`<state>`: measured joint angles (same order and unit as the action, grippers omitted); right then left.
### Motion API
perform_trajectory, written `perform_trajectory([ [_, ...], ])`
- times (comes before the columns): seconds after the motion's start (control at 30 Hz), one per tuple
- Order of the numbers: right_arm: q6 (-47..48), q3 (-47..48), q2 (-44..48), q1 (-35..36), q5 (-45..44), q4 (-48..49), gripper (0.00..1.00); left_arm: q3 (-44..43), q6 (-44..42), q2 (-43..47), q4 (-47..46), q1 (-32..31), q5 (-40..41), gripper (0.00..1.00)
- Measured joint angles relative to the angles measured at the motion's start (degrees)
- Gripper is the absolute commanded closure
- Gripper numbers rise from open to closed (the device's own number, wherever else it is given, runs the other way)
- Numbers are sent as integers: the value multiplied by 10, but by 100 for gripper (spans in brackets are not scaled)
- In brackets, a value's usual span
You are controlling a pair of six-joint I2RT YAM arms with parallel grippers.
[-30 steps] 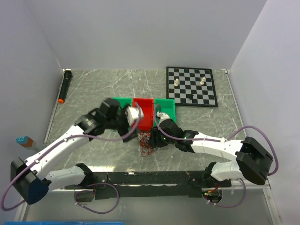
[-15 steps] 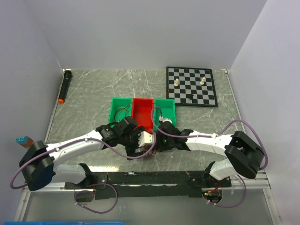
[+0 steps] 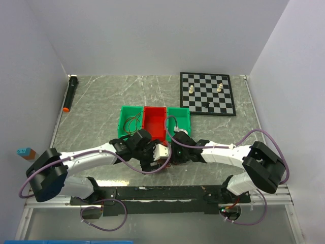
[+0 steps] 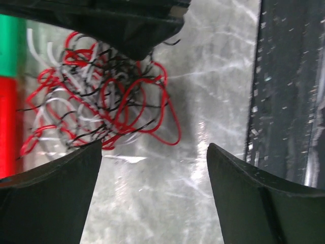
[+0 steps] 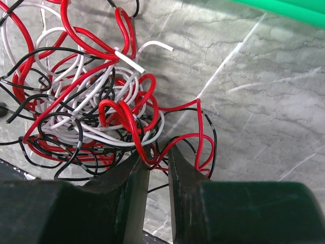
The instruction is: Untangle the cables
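Right claw (image 5: 158, 170) stands narrow around a red strand of the cables (image 5: 86, 96); whether it truly pinches the strand cannot be told. Left claw (image 4: 152, 193) gapes wide just beside the tangle, which lies on the table (image 5: 264, 101) near the red bin (image 3: 155, 122).

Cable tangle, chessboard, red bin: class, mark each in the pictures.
cable tangle (image 5: 91, 107), right wrist view, middle of knot.
chessboard (image 3: 207, 94), top external view, bare middle squares.
red bin (image 3: 155, 121), top external view, bare floor.
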<state>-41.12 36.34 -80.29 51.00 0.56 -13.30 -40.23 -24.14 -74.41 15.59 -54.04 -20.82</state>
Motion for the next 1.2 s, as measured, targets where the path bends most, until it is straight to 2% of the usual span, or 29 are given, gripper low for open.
perform_trajectory([
  [0.17, -3, 0, 0, 0, 2, 0, 73, 0, 26, -22, -8, -4, -26, 48],
  [0.23, -4, -2, 1, 0, 2, 0, 73, 0, 31, -33, -8, -6, -32, 56],
  [0.33, -7, -10, 10, 0, 2, 2, 73, -1, 39, -52, -8, -6, -33, 64],
  [0.53, -12, -31, 35, 0, 2, 3, 73, -3, 50, -80, -14, -6, -27, 60],
  [0.63, -13, -37, 41, 0, 2, 6, 73, -4, 56, -84, -25, -6, -18, 63],
  [0.7, -14, -39, 42, 0, 4, 9, 73, -9, 61, -91, -30, -6, -17, 71],
  [0.83, -14, -43, 45, 0, 6, 14, 73, -23, 69, -98, -42, -5, -18, 99],
  [1.0, -14, -45, 52, 0, 5, 14, 73, -30, 55, -95, -33, -5, -17, 99],
  [1.2, -12, -45, 58, 0, 1, 9, 73, -38, 12, -56, 41, 5, -4, 99],
])
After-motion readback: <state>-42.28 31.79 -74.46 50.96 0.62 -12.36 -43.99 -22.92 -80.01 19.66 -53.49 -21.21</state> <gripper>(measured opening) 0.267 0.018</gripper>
